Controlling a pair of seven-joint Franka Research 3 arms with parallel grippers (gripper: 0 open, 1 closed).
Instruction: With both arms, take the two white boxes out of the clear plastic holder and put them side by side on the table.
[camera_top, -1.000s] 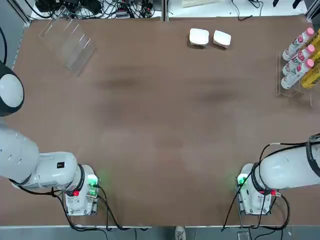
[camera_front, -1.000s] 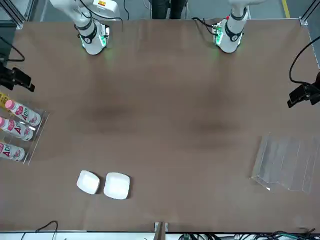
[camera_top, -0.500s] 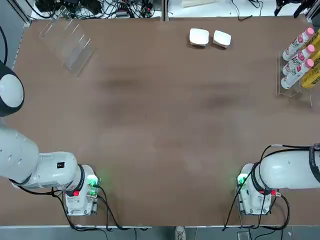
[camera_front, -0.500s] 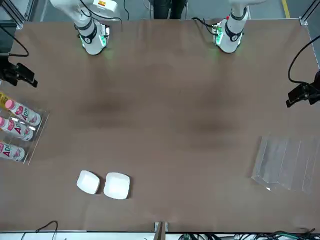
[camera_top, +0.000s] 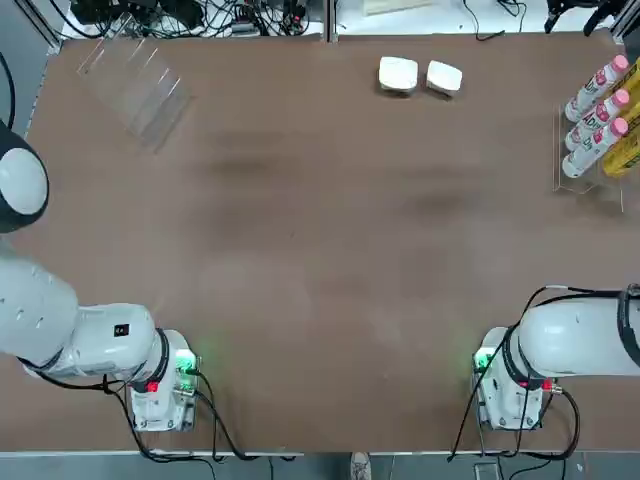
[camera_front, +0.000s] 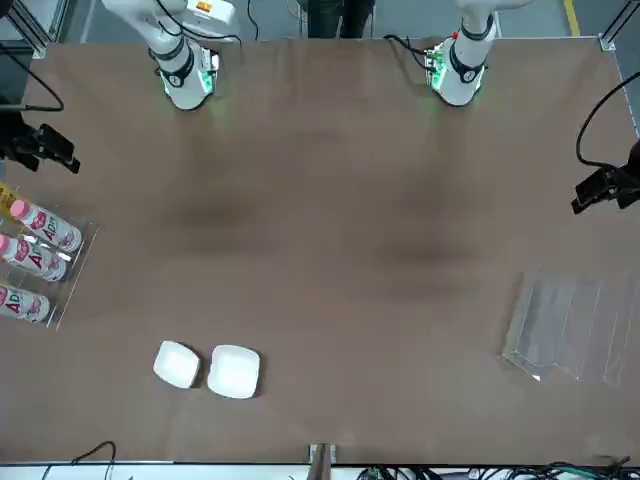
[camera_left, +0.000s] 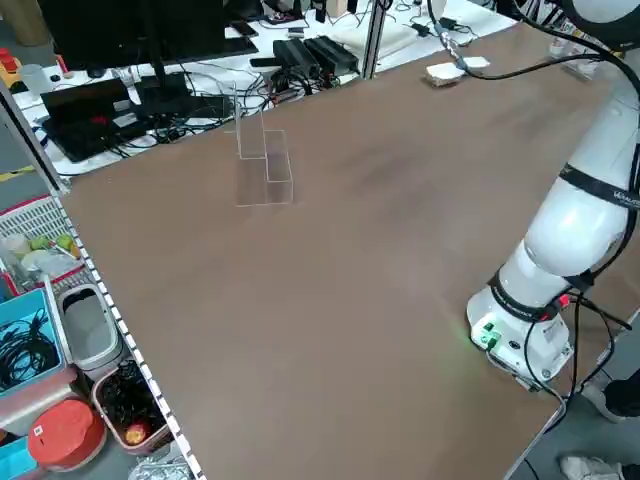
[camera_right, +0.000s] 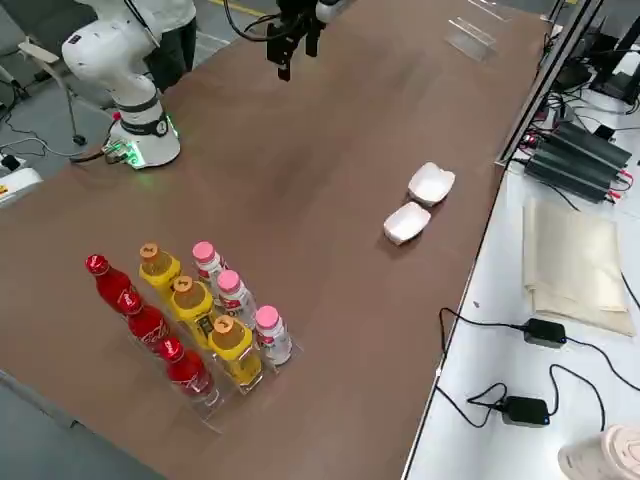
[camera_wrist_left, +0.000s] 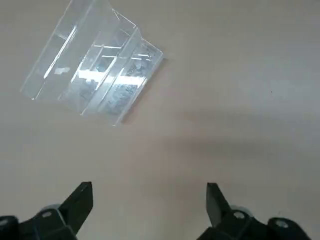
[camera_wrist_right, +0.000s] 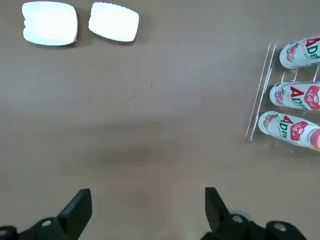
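Two white boxes (camera_top: 398, 73) (camera_top: 444, 77) lie side by side on the brown table (camera_top: 320, 250) near its far edge, outside the holder. The clear plastic holder (camera_top: 135, 85) stands empty at the far left corner. My left gripper (camera_wrist_left: 149, 200) hangs open high above the table, with the holder (camera_wrist_left: 92, 80) in its wrist view ahead of its fingers. My right gripper (camera_wrist_right: 147, 205) is also open and raised, and both boxes (camera_wrist_right: 50, 23) (camera_wrist_right: 113, 21) show well beyond it. In the front view the left gripper (camera_front: 600, 190) and right gripper (camera_front: 42, 150) sit at opposite table edges.
A clear rack of pink-capped white bottles (camera_top: 595, 120) stands at the table's right edge, with yellow and red bottles (camera_right: 170, 320) beside them. Cables and power bricks (camera_top: 200, 15) lie beyond the far edge. The arm bases (camera_top: 165, 390) (camera_top: 510, 395) glow green at the near edge.
The right arm has shifted slightly, its gripper drifting a little near the bottle rack. Boxes, holder and left gripper have stayed put.
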